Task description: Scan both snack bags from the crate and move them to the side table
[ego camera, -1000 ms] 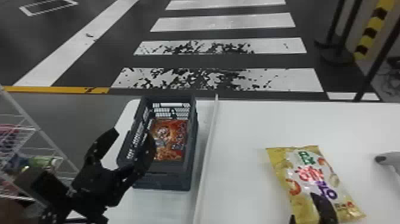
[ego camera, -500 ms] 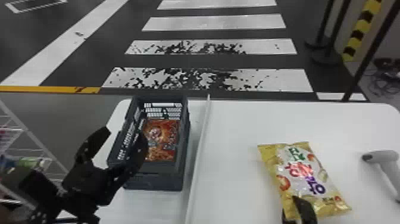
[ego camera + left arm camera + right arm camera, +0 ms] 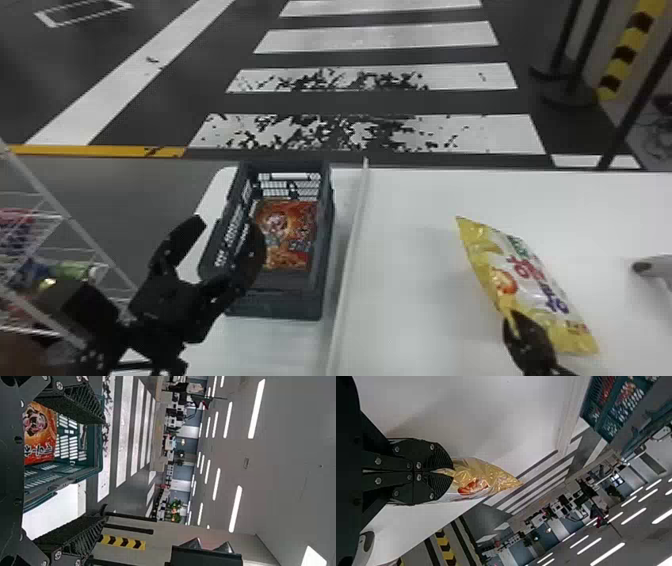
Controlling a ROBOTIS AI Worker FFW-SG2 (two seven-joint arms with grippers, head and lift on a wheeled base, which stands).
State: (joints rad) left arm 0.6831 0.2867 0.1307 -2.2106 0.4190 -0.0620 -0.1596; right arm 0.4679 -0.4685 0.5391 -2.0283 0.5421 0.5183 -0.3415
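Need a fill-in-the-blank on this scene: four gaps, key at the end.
1. The yellow snack bag is gripped by the ____ gripper.
2. The orange-red snack bag lies inside the ____.
3. The left gripper holds nothing; its fingers are not shut but ____.
4. The handheld scanner lies on a table whose top is coloured ____.

Missing words, in order: right; crate; open; white.
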